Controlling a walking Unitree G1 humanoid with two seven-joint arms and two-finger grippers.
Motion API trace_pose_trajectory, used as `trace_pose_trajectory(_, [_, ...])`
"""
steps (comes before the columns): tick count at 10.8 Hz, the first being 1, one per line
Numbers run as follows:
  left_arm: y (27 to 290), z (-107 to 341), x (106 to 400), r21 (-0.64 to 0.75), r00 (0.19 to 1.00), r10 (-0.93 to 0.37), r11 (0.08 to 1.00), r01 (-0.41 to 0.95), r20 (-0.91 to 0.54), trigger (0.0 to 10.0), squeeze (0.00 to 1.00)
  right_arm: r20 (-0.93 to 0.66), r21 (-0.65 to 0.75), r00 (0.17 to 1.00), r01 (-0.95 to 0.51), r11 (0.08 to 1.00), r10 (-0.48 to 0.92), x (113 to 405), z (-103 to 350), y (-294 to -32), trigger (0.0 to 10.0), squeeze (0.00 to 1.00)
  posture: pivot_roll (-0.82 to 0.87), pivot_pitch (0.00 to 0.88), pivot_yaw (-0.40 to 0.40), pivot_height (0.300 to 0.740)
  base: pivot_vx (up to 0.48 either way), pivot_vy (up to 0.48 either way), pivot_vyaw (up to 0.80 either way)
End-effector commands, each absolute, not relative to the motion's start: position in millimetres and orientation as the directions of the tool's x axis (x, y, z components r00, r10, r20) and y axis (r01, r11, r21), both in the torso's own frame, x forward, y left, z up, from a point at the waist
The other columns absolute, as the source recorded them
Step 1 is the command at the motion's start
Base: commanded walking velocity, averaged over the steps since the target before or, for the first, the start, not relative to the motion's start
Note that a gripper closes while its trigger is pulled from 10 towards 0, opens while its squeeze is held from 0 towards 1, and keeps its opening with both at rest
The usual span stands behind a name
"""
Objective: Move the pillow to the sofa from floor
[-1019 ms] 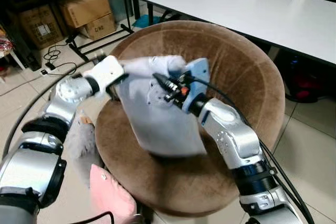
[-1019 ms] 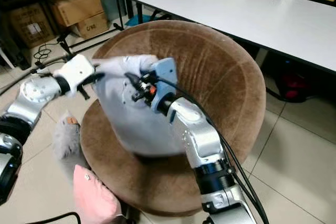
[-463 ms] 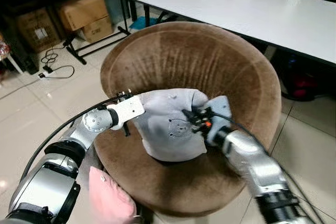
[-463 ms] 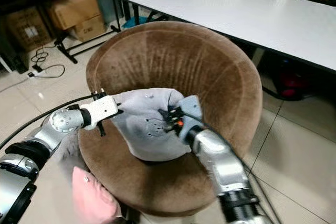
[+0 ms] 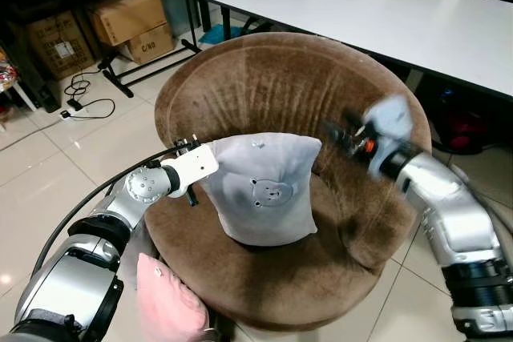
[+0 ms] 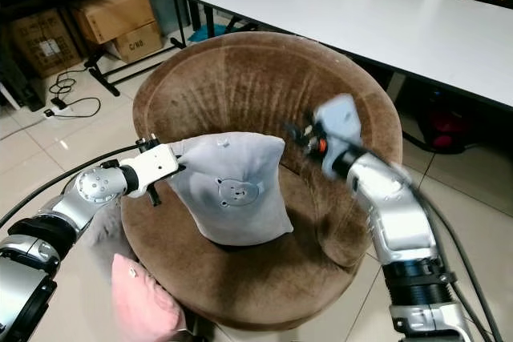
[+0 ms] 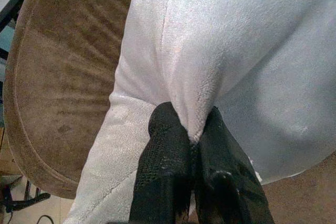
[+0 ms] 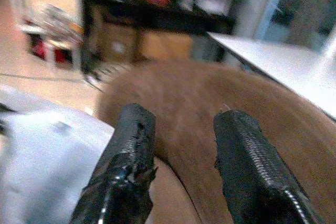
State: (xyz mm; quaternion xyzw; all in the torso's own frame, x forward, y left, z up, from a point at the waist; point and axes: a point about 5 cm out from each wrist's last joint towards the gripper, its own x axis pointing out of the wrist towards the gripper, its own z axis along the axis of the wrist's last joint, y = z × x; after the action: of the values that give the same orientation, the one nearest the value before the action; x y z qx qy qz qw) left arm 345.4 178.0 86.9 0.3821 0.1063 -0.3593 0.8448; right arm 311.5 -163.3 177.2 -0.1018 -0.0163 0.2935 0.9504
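Note:
A light grey pillow (image 5: 260, 186) with a small bear face stands upright on the seat of the round brown velvet sofa chair (image 5: 272, 86). My left gripper (image 5: 202, 172) is shut on the pillow's left upper corner; in the left wrist view its fingers (image 7: 168, 150) pinch a fold of the pillow (image 7: 236, 51). My right gripper (image 6: 298, 132) is open and blurred, lifted off the pillow to its right, in front of the chair's backrest. In the right wrist view the fingers (image 8: 131, 150) stand apart with the pillow (image 8: 37, 150) off to their left.
A pink cushion (image 5: 164, 302) and a grey fluffy thing (image 6: 100, 226) lie on the tiled floor at the chair's left front. A white table (image 5: 377, 14) stands behind the chair. Cardboard boxes (image 5: 132, 18) and cables (image 5: 84, 86) sit at the back left.
My right gripper has let go of the pillow and swung away to the right. The pillow now stands flat and upright on the seat, lowered from mid-air a second ago.

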Motion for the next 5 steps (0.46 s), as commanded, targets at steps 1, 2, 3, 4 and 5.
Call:
trace_pose_trajectory(1, [180.4, 88.7, 347.3, 0.579, 0.723, -0.513, 0.444, 0.684, -0.462, 0.0, 0.0, 0.02, -0.224, 0.758, -0.632, 0.742, 0.652, 307.2, 194.7, -149.8, 10.0, 1.0, -0.15, 0.0, 0.083, 0.74, 0.0, 0.0, 0.0])
trace_pose_trajectory(2, [175.5, 91.9, 349.5, 0.583, 0.718, -0.527, 0.434, 0.687, -0.454, 0.0, 0.0, -0.003, -0.235, 0.635, -0.752, 0.616, 0.773, 295.6, 200.8, -127.5, 10.0, 1.0, -0.15, 0.0, 0.084, 0.74, 0.0, 0.0, 0.0])
trace_pose_trajectory(3, [169.3, 93.4, 350.5, 0.582, 0.706, -0.546, 0.42, 0.696, -0.451, 0.0, 0.0, -0.059, -0.244, 0.569, -0.805, 0.541, 0.82, 289.7, 196.4, -112.8, 10.0, 1.0, -0.15, 0.0, 0.086, 0.74, 0.0, 0.0, 0.0])
trace_pose_trajectory(4, [161.3, 93.2, 350.2, 0.58, 0.689, -0.569, 0.401, 0.709, -0.449, 0.0, 0.0, -0.129, -0.266, 0.551, -0.82, 0.507, 0.824, 290.2, 187.7, -102.4, 10.0, 1.0, -0.15, 0.0, 0.087, 0.74, 0.0, 0.0, 0.0])
trace_pose_trajectory(5, [149.1, 91.0, 348.1, 0.577, 0.66, -0.604, 0.37, 0.728, -0.446, 0.0, 0.0, -0.229, -0.309, 0.557, -0.819, 0.483, 0.798, 294.4, 173.8, -93.8, 10.0, 1.0, -0.15, 0.0, 0.088, 0.74, 0.0, 0.0, 0.0])
